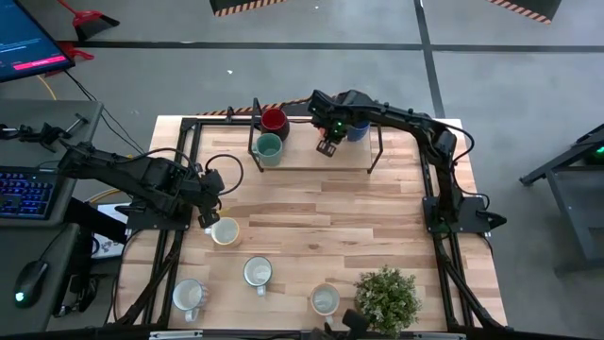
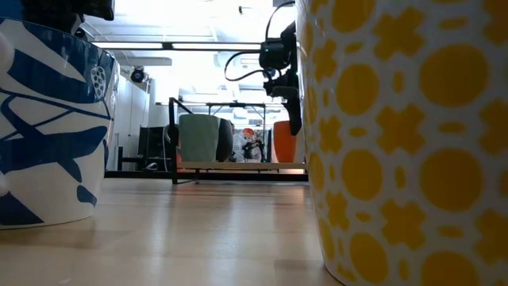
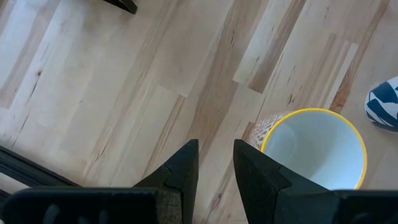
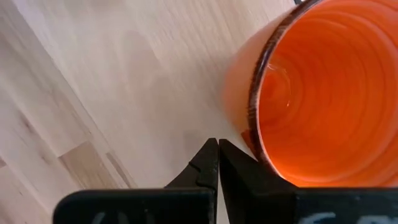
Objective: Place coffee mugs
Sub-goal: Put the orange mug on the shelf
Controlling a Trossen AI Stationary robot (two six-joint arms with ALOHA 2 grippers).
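Wooden table with a low black rack along its far edge. On the rack: red mug, teal mug, blue mug, and an orange mug seen just beside the right gripper, fingers pressed together, holding nothing. Nearer than the rack: plant and four pale mugs, namely yellow-rimmed mug, blue-patterned mug, middle mug, front mug. Left gripper narrowly parted, empty, just beside the yellow-rimmed mug.
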